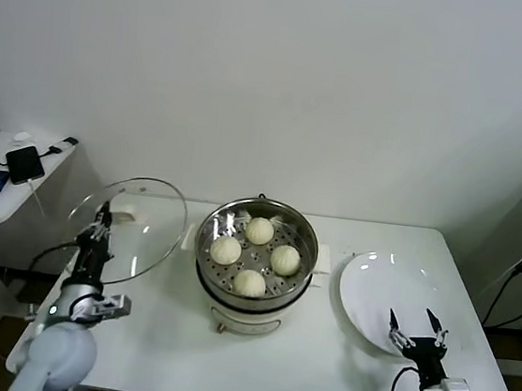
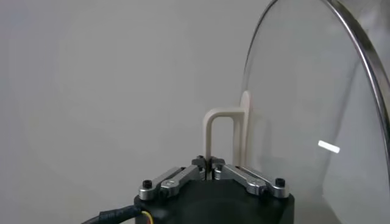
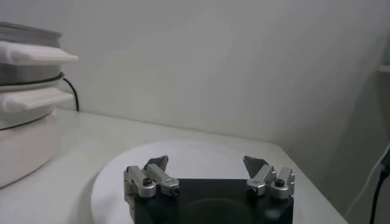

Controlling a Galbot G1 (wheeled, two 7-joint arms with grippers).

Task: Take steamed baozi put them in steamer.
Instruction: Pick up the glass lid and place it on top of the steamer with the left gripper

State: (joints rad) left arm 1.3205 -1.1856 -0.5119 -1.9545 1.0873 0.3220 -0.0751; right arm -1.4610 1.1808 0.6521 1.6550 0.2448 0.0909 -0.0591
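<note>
Left gripper [image 1: 100, 224]: clenched on the white handle [image 2: 220, 137] of the round glass lid [image 1: 130, 228], held tilted at the steamer's 9 o'clock.
Right gripper [image 1: 412, 323]: released, over the empty flat white plate [image 1: 373, 284] at 3 o'clock.
Risk: the lid could pivot in that narrow grip and strike the pot rim.
Round shiny steel steamer [image 1: 252, 289]: all four cream-white steamed baozi [image 1: 259, 230] sit on its perforated tray.
</note>
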